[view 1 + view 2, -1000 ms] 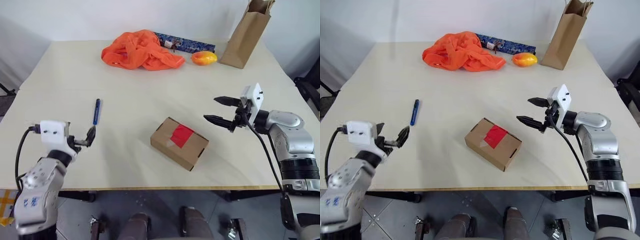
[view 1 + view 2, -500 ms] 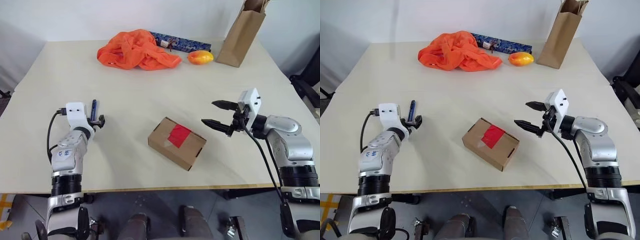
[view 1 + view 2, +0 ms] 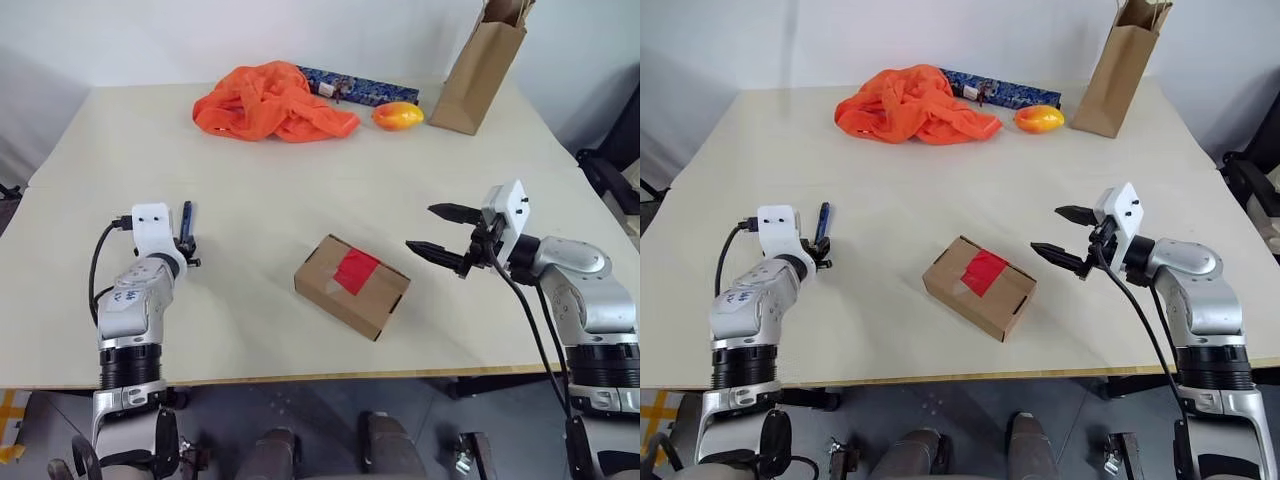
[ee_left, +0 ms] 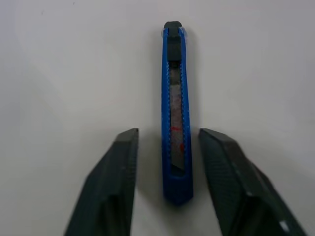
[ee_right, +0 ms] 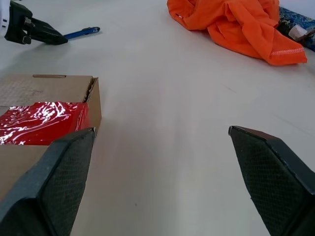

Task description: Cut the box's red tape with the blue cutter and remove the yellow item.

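Here the left gripper (image 4: 167, 172) straddles the blue cutter (image 4: 175, 113) at centre frame, fingers narrowed around its near end, gaps either side. Closing squarely on the handle, then lifting level, seems best. The right gripper (image 3: 436, 230) gapes wide beside the box (image 3: 351, 285).

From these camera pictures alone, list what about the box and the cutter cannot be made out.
- Inside of the box: hidden in both head views by closed flaps and red tape.
- Near end of the box: cut off by the right wrist view's edge.
- Cutter: in the left wrist view, what its underside looks like cannot be told.
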